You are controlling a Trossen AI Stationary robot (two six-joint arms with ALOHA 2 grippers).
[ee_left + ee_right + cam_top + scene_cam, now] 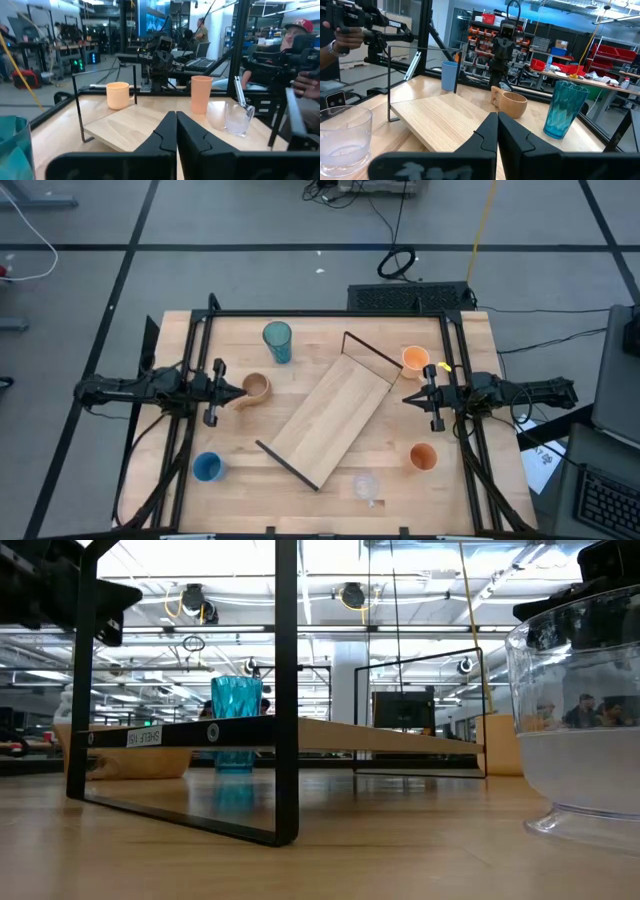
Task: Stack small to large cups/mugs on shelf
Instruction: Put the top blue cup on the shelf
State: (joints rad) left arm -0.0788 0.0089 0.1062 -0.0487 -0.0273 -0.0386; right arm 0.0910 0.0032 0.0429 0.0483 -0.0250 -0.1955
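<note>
The light-wood shelf (330, 420) stands on its black end rails, slanting across the table's middle. A teal tumbler (277, 342) stands at the far left, with a tan handled mug (256, 388) nearer than it. A small blue cup (207, 467) stands near left. One orange cup (415, 360) is far right, another (423, 457) near right. A clear cup (366, 485) stands near the front edge. My left gripper (238, 392) is shut and empty beside the mug. My right gripper (408, 398) is shut and empty, off the shelf's right end.
A black metal frame (200, 330) runs along the table's edges, and both arms reach in over it. In the low view the clear cup (580, 720) stands close to the near edge. A person's hand (305, 80) holds a dark device beyond the table.
</note>
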